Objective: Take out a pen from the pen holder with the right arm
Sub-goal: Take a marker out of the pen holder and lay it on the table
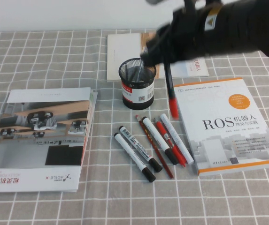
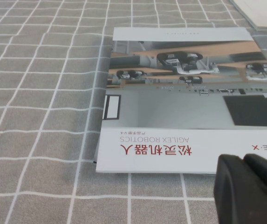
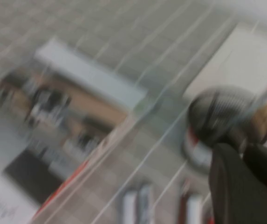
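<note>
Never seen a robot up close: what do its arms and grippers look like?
Right gripper, by the pen holder: bulky black arm with a yellow triangular sticker. Left gripper, over the brochure: black, blunt rounded fingers.

The pen holder (image 1: 138, 86) is a round black mesh cup with a red and white barcode label on its side. It stands upright, mouth up, on the checked worktop (image 1: 54, 65), a little toward 12 o'clock from the middle. A thin pale streak shows inside; what it is cannot be told. The pen (image 1: 171, 91) has a slim dark barrel with a red lower end. It hangs nearly upright outside the cup, just beside it at 3 o'clock, its top pinched in the right gripper (image 1: 166, 60).
</note>
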Controlling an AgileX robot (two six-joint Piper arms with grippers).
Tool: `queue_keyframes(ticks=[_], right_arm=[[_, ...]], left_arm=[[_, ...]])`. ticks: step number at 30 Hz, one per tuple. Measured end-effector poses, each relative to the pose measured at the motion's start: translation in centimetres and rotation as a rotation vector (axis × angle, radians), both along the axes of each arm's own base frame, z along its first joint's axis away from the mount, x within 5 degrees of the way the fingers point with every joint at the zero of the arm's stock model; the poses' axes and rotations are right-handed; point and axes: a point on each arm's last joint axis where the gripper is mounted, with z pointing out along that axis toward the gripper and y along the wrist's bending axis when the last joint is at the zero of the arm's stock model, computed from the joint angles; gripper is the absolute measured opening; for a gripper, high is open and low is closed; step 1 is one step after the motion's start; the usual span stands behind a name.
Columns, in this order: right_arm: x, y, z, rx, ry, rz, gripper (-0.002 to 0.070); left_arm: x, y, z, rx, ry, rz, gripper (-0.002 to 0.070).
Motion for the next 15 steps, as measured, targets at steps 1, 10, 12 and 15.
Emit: queue_keyframes(ticks=[1,10,12,15], right_arm=[[-0.2,0.0,-0.5,-0.01,0.057,0.006,0.0006],[-0.5,3.4,-6.1,-0.085,0.36,0.087,0.0006],[-0.3,4.6,-7.2,-0.113,0.4,0.112,0.0006],[0.2,6.6,-8.7,-0.154,0.447,0.145,0.0006]], left_arm=[[0.0,0.0,0.0,0.0,0.0,0.0,-0.0005],[0.0,0.0,0.0,0.0,0.0,0.0,-0.0005],[0.0,0.0,0.0,0.0,0.0,0.0,-0.0005],[0.0,0.0,0.0,0.0,0.0,0.0,-0.0005]])
